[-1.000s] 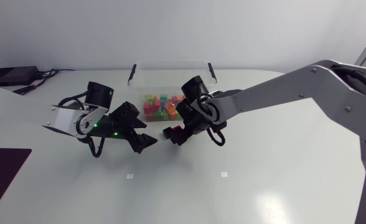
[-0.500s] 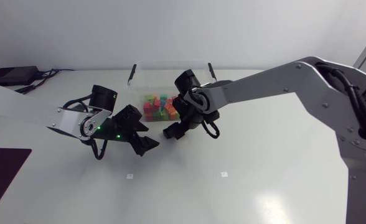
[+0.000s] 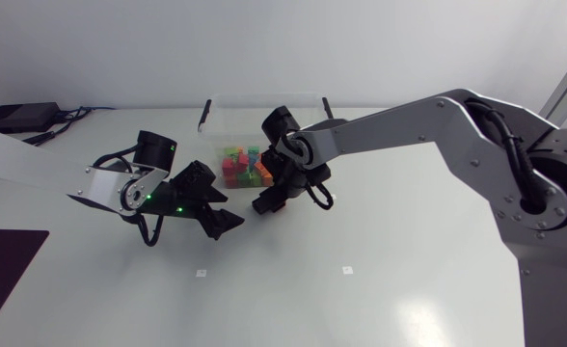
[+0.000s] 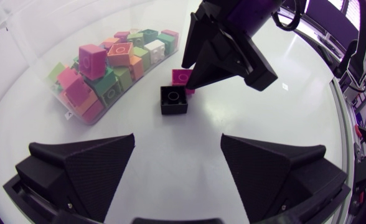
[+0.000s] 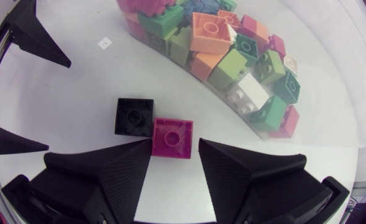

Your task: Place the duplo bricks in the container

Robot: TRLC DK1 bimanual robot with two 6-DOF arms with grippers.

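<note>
desk [image 3: 380,299], contents as we find them: one clear container [image 3: 264,97] at the far side, with a heap of coloured duplo bricks [image 3: 245,166] inside. two bricks lie outside it on the desk, near its front wall: a black brick [image 4: 173,100] and a magenta brick [image 5: 172,138], side by side. our right gripper [image 5: 175,147]: fingers spread, magenta brick between their tips. our left gripper [image 4: 177,142]: fingers spread wide, black brick ahead of it, apart.
</note>
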